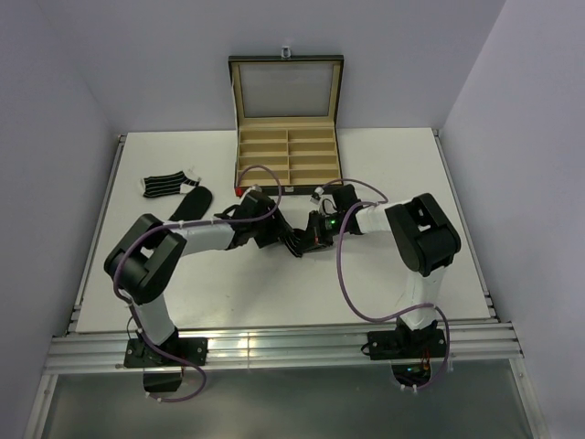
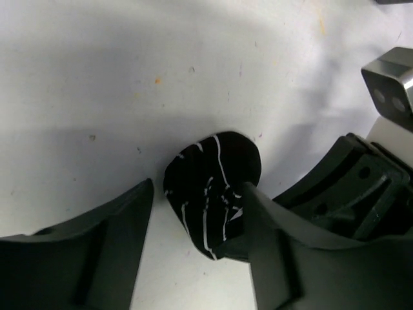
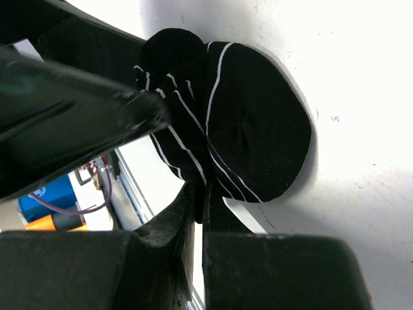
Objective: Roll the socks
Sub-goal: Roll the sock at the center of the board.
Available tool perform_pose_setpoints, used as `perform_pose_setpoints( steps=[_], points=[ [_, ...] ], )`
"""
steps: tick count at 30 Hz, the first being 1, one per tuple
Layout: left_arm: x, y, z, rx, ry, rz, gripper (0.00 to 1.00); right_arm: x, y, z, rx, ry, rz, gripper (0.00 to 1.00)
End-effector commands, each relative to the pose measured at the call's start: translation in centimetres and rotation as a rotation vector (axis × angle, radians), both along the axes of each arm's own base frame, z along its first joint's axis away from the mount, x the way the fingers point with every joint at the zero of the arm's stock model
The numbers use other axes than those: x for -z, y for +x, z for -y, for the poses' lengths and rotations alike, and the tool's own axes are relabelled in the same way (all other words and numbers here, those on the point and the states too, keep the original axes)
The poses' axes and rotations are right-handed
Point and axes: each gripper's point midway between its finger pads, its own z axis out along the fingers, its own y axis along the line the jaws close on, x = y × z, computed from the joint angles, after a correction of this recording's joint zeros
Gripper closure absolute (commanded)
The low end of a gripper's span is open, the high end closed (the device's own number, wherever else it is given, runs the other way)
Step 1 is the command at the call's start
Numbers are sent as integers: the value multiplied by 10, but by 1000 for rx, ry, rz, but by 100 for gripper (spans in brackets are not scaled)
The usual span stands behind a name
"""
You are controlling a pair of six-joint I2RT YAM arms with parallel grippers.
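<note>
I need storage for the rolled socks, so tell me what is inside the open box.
The box shows only bare tan-lined compartments with nothing in them. The floor of its nearest row is partly hidden behind the front wall.

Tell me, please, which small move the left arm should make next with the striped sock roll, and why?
Probably close the left gripper on the striped sock roll: its jaws stand open on both sides of the roll, while the right gripper pinches its edge with shut jaws.
</note>
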Motion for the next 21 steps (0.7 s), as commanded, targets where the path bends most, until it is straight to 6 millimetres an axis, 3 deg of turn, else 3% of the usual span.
perform_pose_setpoints(
  steps=[1, 8, 9, 11, 12, 15, 17, 18, 19, 21],
  points=[
    [37, -11, -20, -21, 129, -88, 39, -7, 13, -3, 13, 26, 17, 100],
    [42, -15, -23, -17, 165, -114, 78, -16, 19, 1, 27, -10, 87, 99],
    [41, -15, -23, -9, 173, -110, 87, -15, 21, 4, 36, -41, 115, 94],
    [35, -11, -21, -4, 182, -95, 96, -27, 21, 5, 40, -61, 185, 85],
    [36, -14, -25, 6, 206, -106, 100, -29, 21, 6, 37, -80, 221, 73],
    [33, -13, -28, 27, 254, -114, 100, -40, 22, 10, 61, -164, 360, 56],
    [29, -10, -27, 41, 273, -116, 100, -48, 30, 19, 114, -256, 478, 50],
    [29, -11, -28, 56, 288, -123, 100, -52, 24, 11, 98, -268, 530, 49],
    [28, -11, -28, 60, 294, -126, 100, -50, 30, 20, 148, -350, 585, 48],
    [32, -15, -31, 76, 323, -152, 100, -62, 23, 7, 123, -389, 708, 46]
  ],
)
